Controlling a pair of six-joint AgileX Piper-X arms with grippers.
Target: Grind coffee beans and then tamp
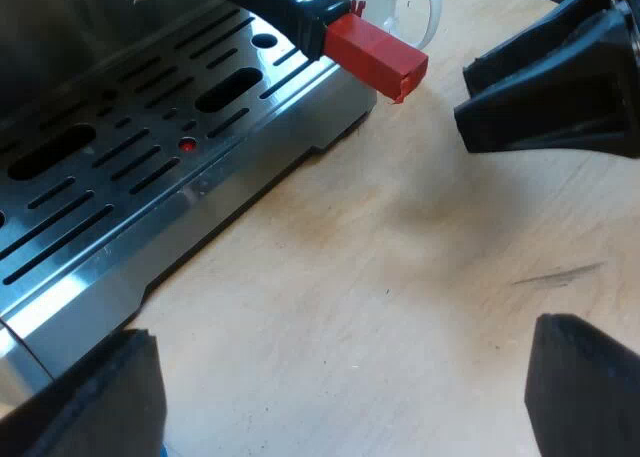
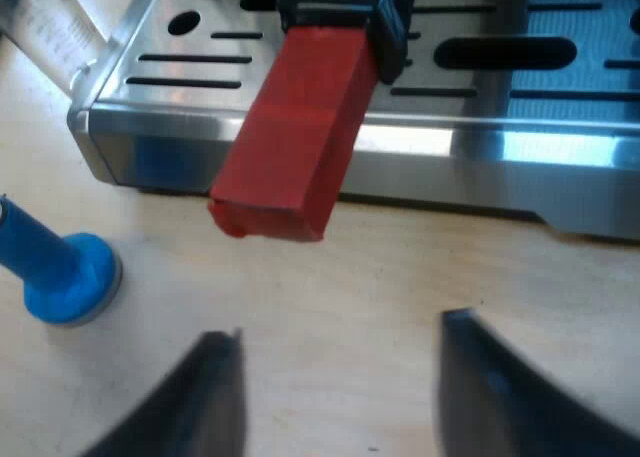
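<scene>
Your right hand [image 2: 340,329], released, faces the holder's red handle end [image 2: 295,142] just ahead: rigid, smooth, probably head-heavy, so clamp it squarely.

The surface [image 1: 380,307] is pale wood with a faint grain, lit softly, so that the shadows on it have blurred edges. A short dark streak [image 1: 556,274] marks the wood, perhaps a scratch or a smudge.

The left gripper [image 1: 340,397] hangs low, its two black fingers spread wide apart. The right gripper [image 2: 335,397], near it, also has its fingers parted.
</scene>
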